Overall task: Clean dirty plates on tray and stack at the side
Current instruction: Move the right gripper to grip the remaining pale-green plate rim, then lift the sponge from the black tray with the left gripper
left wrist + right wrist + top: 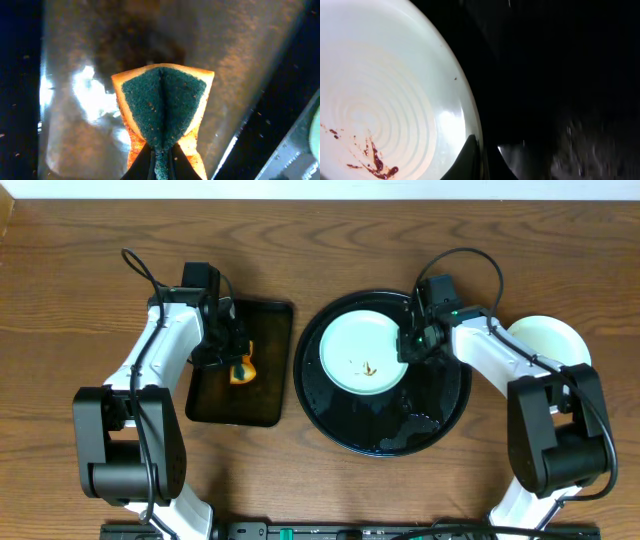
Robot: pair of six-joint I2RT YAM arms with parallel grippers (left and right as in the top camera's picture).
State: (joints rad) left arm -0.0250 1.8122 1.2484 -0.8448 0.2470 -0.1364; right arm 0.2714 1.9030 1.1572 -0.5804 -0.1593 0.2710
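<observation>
The smeared plate (365, 352) lies on the tray (385, 430), left of centre. The right gripper (408, 350) straddles its right rim; the dark wrist view does not show whether it is clamped. A second plate (548, 340) rests beside the tray. The left gripper (160, 160) pinches a sponge (162, 107) above the small tray (235, 408).

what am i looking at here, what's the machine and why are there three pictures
It is a robot with two arms at a wooden table. The wide picture comes from a camera above. The other two come from small cameras on each wrist, looking along the fingers. The left fingers pinch an orange and green sponge over a rectangular black tray. The right fingers grip the rim of a pale mint plate, which has a small brown smear and lies on a round black tray. Another pale plate sits on the table beside the right arm.
</observation>
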